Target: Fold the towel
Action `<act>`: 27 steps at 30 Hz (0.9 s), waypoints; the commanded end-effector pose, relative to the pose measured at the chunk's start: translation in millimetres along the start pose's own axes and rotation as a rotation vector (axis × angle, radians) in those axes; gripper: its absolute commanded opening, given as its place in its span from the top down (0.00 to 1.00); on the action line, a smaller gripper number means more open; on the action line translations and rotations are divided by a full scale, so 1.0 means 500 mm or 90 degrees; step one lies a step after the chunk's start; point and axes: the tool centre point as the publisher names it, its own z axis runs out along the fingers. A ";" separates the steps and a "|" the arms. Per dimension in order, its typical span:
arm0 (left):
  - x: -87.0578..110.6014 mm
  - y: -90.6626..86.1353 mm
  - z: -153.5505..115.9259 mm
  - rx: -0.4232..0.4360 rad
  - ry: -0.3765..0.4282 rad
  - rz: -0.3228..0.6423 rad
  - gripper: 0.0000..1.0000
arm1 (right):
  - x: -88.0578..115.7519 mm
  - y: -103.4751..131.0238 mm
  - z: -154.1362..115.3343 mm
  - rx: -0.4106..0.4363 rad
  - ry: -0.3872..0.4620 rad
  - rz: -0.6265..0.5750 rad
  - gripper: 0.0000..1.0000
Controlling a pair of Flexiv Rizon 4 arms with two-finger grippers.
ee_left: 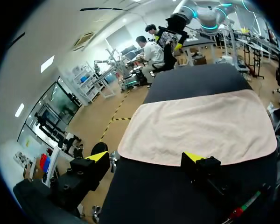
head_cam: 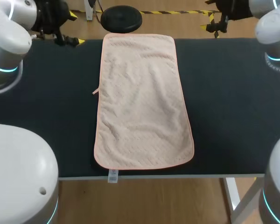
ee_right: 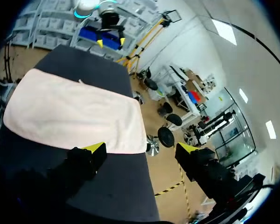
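Note:
A pale pink towel [head_cam: 142, 102] lies flat and unfolded along the middle of the black table [head_cam: 233, 107], reaching from the far edge to the near edge, with a white tag [head_cam: 113, 175] hanging over the front. My left gripper [head_cam: 67, 29] hovers at the far left corner, open with nothing between its fingers. My right gripper [head_cam: 213, 24] hovers at the far right corner, likewise open. In the left wrist view the towel [ee_left: 200, 126] lies ahead of the open gripper [ee_left: 147, 157]. In the right wrist view the towel [ee_right: 72, 109] lies ahead of and beside the open gripper [ee_right: 142, 148].
Bare black tabletop [head_cam: 51, 98] stretches on both sides of the towel. My arms' white bases stand at the near left [head_cam: 18, 177] and near right [head_cam: 277, 186] corners.

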 end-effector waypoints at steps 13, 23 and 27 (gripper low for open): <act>0.003 0.003 0.016 -0.111 0.061 0.061 0.00 | -0.001 0.022 0.013 0.199 0.195 -0.233 0.00; 0.065 -0.025 0.094 -0.208 0.150 0.153 0.00 | 0.064 0.074 0.060 0.346 0.243 -0.270 0.00; 0.086 -0.030 0.130 -0.225 0.161 0.187 0.00 | 0.092 0.076 0.081 0.368 0.259 -0.260 0.00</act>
